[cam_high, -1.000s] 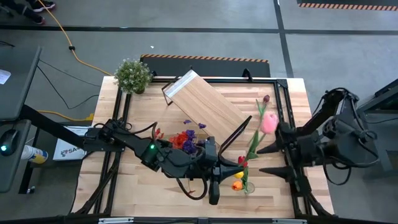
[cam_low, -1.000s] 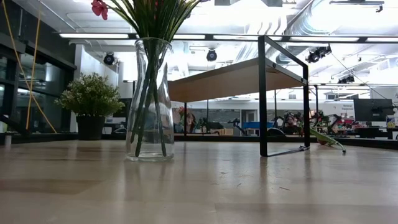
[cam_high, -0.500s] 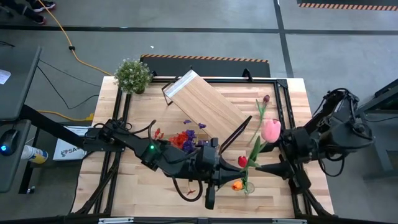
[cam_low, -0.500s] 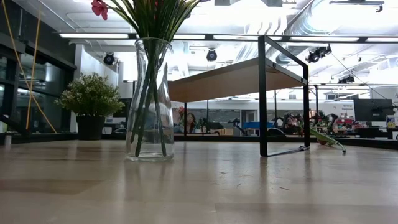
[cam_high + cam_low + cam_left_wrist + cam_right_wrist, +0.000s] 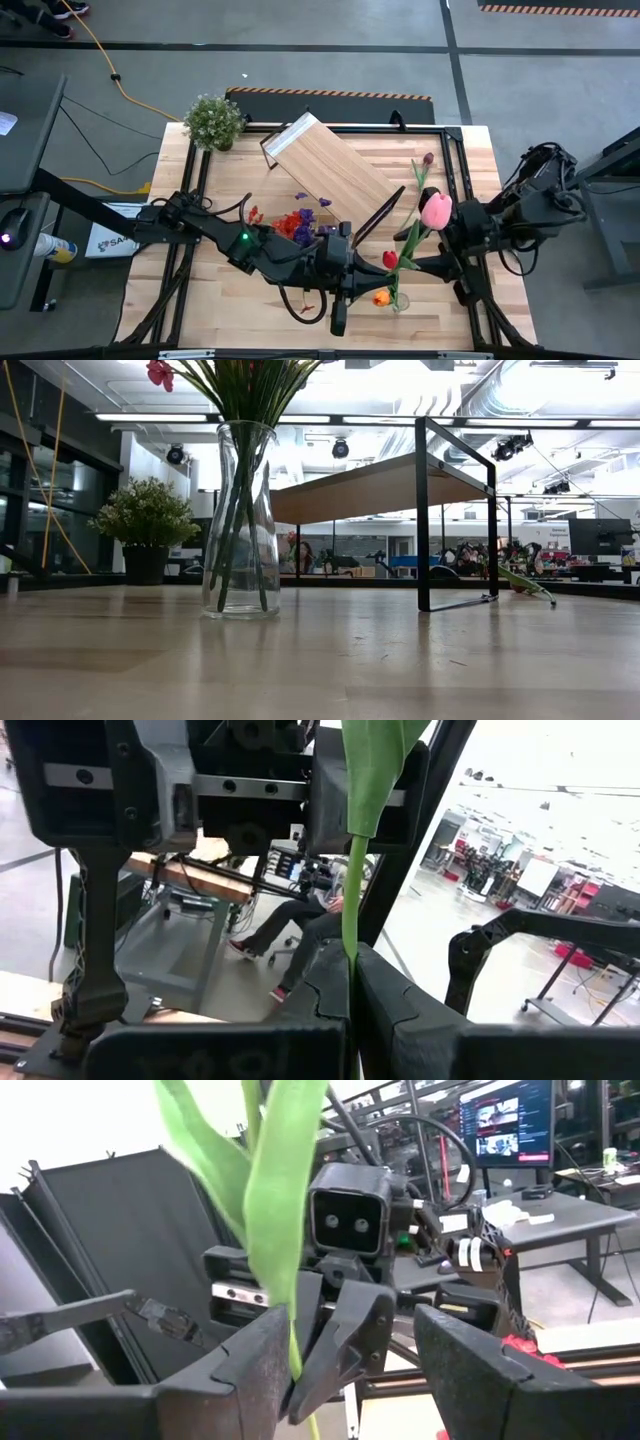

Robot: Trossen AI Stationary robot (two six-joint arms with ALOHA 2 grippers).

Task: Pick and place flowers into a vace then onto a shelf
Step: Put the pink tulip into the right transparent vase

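A pink tulip (image 5: 436,210) on a long green stem is held high above the table's right half, with my left gripper (image 5: 386,272) shut on the stem. My right gripper (image 5: 412,262) faces it from the right, open; the stem (image 5: 293,1342) stands between its fingers, close to one finger (image 5: 262,1370). Whether it touches, I cannot tell. The glass vase (image 5: 240,520) stands on the table and holds green stems. From above, red and purple flowers (image 5: 295,225) cover it. The shelf (image 5: 330,172) stands on its black legs behind the vase. My left gripper pinches the tulip's stem (image 5: 350,920) between its two fingers, below a leaf and well under the blossom. The fingers come in level from the table's left and lie across the stem. The tulip stands roughly upright, clear of the table, its lower end below the fingers.
A red tulip (image 5: 390,259) and an orange one (image 5: 380,297) show below the grippers. A dark maroon tulip (image 5: 428,158) lies by the shelf's right end. A bushy potted plant (image 5: 214,120) stands at the far left corner. Black frame rails run along the table's edges.
My right gripper has swung toward the far edge and in toward the held stem, staying open. The pink blossom has shifted a little toward the near edge with the turn of my left wrist. Vase and shelf have kept still.
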